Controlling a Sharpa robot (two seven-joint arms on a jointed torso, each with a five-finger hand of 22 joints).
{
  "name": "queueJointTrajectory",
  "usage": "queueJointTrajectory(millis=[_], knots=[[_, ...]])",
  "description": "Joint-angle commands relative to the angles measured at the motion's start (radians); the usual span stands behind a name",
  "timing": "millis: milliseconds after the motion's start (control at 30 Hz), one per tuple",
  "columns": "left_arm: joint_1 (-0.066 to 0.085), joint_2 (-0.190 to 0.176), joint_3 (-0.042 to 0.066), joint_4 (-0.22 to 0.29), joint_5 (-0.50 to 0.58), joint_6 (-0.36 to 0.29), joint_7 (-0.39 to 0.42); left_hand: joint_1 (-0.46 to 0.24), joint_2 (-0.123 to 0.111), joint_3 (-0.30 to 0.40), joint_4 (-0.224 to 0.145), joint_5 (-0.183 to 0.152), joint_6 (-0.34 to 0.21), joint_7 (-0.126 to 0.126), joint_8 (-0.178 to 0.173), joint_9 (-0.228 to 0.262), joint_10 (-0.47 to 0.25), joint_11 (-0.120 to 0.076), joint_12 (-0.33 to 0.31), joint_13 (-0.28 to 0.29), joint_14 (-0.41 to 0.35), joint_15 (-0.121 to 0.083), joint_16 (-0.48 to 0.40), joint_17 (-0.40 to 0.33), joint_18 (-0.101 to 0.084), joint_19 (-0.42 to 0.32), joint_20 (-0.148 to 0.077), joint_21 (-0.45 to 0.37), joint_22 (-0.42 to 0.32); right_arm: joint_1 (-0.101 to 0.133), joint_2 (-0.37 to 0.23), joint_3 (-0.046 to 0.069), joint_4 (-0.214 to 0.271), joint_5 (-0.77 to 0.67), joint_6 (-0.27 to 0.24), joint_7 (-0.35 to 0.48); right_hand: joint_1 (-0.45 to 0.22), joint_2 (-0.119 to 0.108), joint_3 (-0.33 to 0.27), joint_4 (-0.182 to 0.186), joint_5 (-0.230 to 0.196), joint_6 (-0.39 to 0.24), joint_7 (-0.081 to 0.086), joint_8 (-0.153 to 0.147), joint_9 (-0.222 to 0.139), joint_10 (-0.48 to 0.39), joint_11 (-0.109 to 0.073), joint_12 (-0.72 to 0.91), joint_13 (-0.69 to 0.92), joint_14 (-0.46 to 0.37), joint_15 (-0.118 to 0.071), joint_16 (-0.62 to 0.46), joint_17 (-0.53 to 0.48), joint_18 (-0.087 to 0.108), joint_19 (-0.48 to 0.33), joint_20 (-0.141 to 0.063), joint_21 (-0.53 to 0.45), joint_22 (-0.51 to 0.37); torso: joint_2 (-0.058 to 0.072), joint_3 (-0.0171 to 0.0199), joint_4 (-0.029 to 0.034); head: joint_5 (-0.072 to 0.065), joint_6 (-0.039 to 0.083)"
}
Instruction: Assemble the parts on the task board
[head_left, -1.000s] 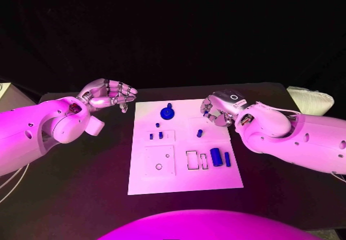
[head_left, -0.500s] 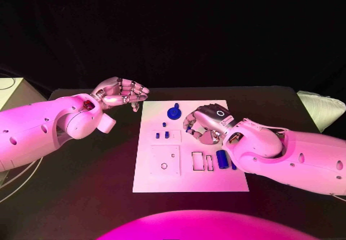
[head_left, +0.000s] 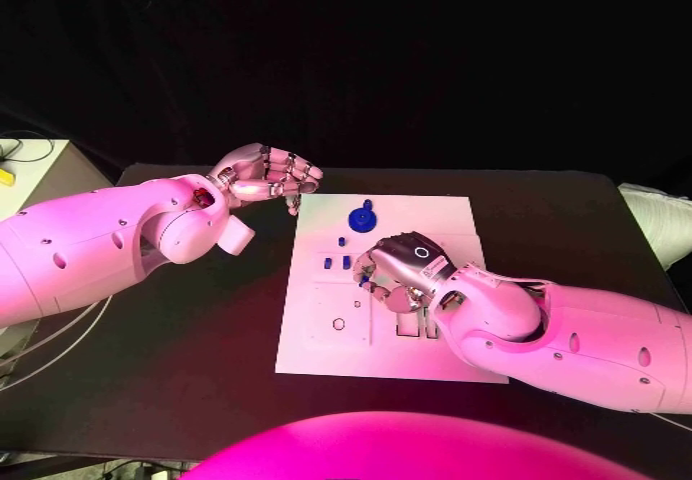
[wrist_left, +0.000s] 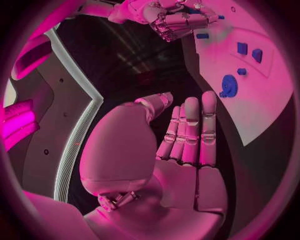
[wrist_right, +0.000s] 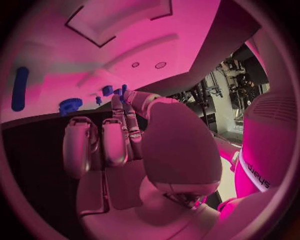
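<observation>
Over the white rectangular task board (head_left: 325, 350), the right hand (head_left: 397, 265) hovers with fingers curled; whether it holds anything, cannot tell. Left hand (head_left: 270, 172) empty, fingers curled in. Descend slowly, aligning over the small hole in the square plate.

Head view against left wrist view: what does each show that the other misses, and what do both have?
Head view: the task board's near end, with its square recessed plate. Left wrist view: the left hand's palm side, its fingers partly curled and holding nothing. Both: the blue gear, the small blue parts beside it, and the right hand over the board.
</observation>
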Motion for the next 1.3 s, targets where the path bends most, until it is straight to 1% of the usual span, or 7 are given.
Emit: queueJointTrajectory(millis=[33, 133, 333, 500, 867, 1033, 1300], knots=[[0.001, 0.003, 0.001, 0.003, 0.009, 0.003, 0.008, -0.008, 0.004, 0.0, -0.004, 0.002, -0.006, 0.004, -0.007, -0.001, -0.004, 0.001, -0.003, -0.001, 0.0, 0.008, -0.003, -0.001, 0.006, 0.0, -0.001, -0.004, -0.001, -0.007, 0.005, -0.001, -0.006, -0.048, 0.03, -0.012, -0.004, 0.01, 0.013, -0.016, 0.004, 0.003, 0.0, 0.006, 0.002, 0.051, -0.041, -0.002, 0.001, 0.033, -0.004, 0.0, -0.001, -0.014, 0.044, -0.007, -0.005, 0.151, 0.001, 0.0019, -0.0009, 0.013, -0.001], [0.001, 0.003, 0.001, 0.003, 0.01, 0.003, 0.008, -0.008, 0.004, 0.0, -0.004, 0.002, -0.006, 0.004, -0.007, -0.001, -0.004, 0.001, -0.003, -0.001, 0.0, 0.008, -0.003, -0.001, 0.006, 0.0, -0.001, -0.004, -0.001, -0.011, 0.008, -0.002, -0.009, -0.055, 0.033, -0.016, -0.004, 0.01, 0.014, -0.017, 0.005, 0.003, 0.001, 0.006, 0.002, 0.051, -0.041, -0.002, 0.001, 0.033, -0.004, 0.0, -0.001, -0.015, 0.044, -0.007, -0.003, 0.152, 0.001, 0.0031, 0.0001, 0.02, -0.001], [0.001, 0.004, 0.001, 0.002, 0.01, 0.004, 0.007, -0.01, 0.005, 0.0, -0.004, 0.002, -0.007, 0.005, -0.007, -0.001, -0.006, 0.002, -0.004, -0.002, -0.001, 0.008, -0.004, -0.002, 0.006, -0.001, 0.0, -0.005, -0.002, -0.014, 0.011, -0.004, -0.005, -0.062, 0.038, -0.019, -0.005, 0.01, 0.014, -0.017, 0.005, 0.003, 0.001, 0.006, 0.002, 0.051, -0.041, -0.003, 0.001, 0.033, -0.004, 0.0, 0.0, -0.015, 0.044, -0.007, -0.004, 0.152, 0.001, 0.0016, -0.0006, 0.028, -0.001], [0.001, 0.006, 0.001, 0.0, 0.01, 0.006, 0.006, -0.01, 0.005, 0.0, -0.004, 0.002, -0.007, 0.005, -0.007, -0.001, -0.006, 0.002, -0.004, -0.002, -0.001, 0.008, -0.004, -0.002, 0.006, -0.001, 0.0, -0.005, -0.002, -0.017, 0.012, -0.005, -0.002, -0.063, 0.037, -0.019, -0.005, 0.01, 0.014, -0.017, 0.005, 0.003, 0.001, 0.006, 0.002, 0.051, -0.041, -0.003, 0.001, 0.033, -0.004, 0.0, 0.0, -0.015, 0.044, -0.007, -0.004, 0.152, 0.001, 0.0013, -0.0016, 0.031, -0.001], [0.001, 0.008, 0.0, -0.005, 0.012, 0.011, 0.002, -0.013, 0.007, -0.001, -0.002, 0.003, -0.009, 0.006, -0.007, -0.002, -0.007, 0.003, -0.005, -0.002, -0.002, 0.01, -0.005, -0.002, 0.006, -0.001, 0.001, -0.006, -0.003, -0.029, 0.018, -0.007, -0.001, -0.075, 0.031, -0.018, -0.005, 0.01, 0.014, -0.017, 0.005, 0.003, 0.001, 0.006, 0.002, 0.051, -0.041, -0.003, 0.001, 0.033, -0.004, 0.0, 0.0, -0.015, 0.044, -0.007, -0.004, 0.152, 0.001, 0.0011, 0.0009, 0.034, -0.001], [0.001, 0.008, 0.0, -0.007, 0.012, 0.011, 0.002, -0.013, 0.007, -0.001, -0.002, 0.003, -0.009, 0.006, -0.007, -0.002, -0.007, 0.003, -0.005, -0.002, -0.002, 0.01, -0.005, -0.002, 0.006, -0.001, 0.001, -0.006, -0.003, -0.032, 0.02, -0.007, -0.002, -0.076, 0.038, -0.017, -0.005, 0.01, 0.014, -0.017, 0.005, 0.003, 0.001, 0.006, 0.002, 0.051, -0.041, -0.003, 0.001, 0.033, -0.004, 0.0, 0.0, -0.015, 0.044, -0.007, -0.004, 0.152, 0.0, -0.0002, -0.0006, 0.037, -0.001], [0.001, 0.01, 0.0, -0.009, 0.013, 0.013, 0.002, -0.013, 0.007, -0.001, -0.002, 0.003, -0.009, 0.006, -0.007, -0.002, -0.007, 0.003, -0.005, -0.002, -0.002, 0.01, -0.005, -0.002, 0.006, -0.001, 0.001, -0.006, -0.003, -0.041, 0.025, -0.01, -0.007, -0.075, 0.043, -0.017, -0.007, 0.009, 0.015, -0.019, 0.005, 0.003, 0.001, 0.006, 0.004, 0.053, -0.04, -0.004, 0.001, 0.033, -0.004, 0.001, 0.0, -0.015, 0.044, -0.007, -0.004, 0.152, 0.0, 0.0005, -0.0003, 0.039, -0.001]])
